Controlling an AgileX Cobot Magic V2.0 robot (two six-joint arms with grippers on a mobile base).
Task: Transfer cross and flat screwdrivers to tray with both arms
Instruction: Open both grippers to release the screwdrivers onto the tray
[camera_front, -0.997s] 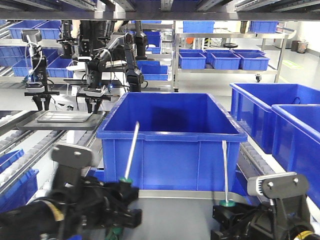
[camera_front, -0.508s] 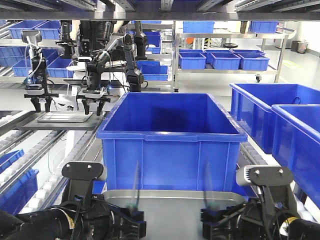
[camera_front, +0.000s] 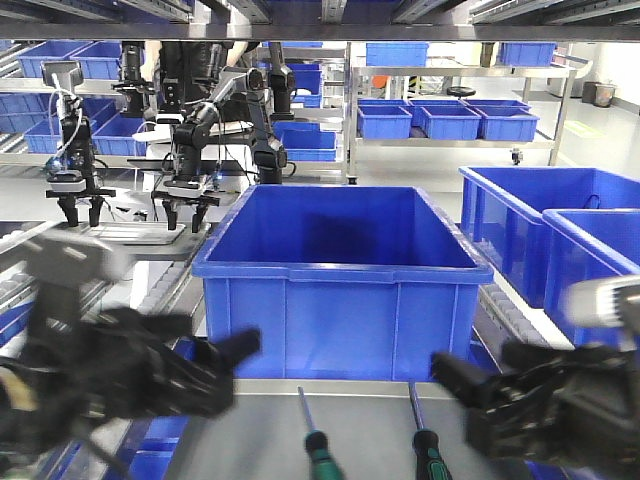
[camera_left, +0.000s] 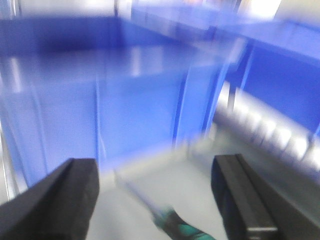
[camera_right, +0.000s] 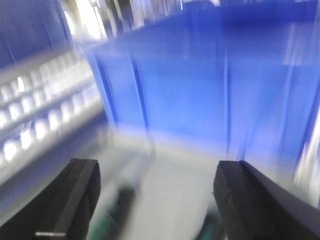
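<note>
Two screwdrivers with green-and-black handles lie side by side on the grey tray (camera_front: 360, 400) at the bottom centre, shafts pointing away: the left screwdriver (camera_front: 315, 440) and the right screwdriver (camera_front: 423, 432). My left gripper (camera_front: 205, 375) is open and empty, left of the tray and blurred by motion. My right gripper (camera_front: 480, 395) is open and empty, to the right. In the left wrist view one screwdriver (camera_left: 167, 215) lies between the spread fingers (camera_left: 60, 200). In the right wrist view a blurred handle (camera_right: 117, 210) lies on the tray.
A large blue bin (camera_front: 345, 275) stands right behind the tray. More blue bins (camera_front: 545, 235) stand at the right. A roller conveyor (camera_front: 30, 290) runs along the left, with other robot arms (camera_front: 185, 150) over a far grey tray.
Both grippers let go of the upright screwdrivers; the two tools now lie flat on the tray. Both arms have pulled outward and apart, blurred by motion.
</note>
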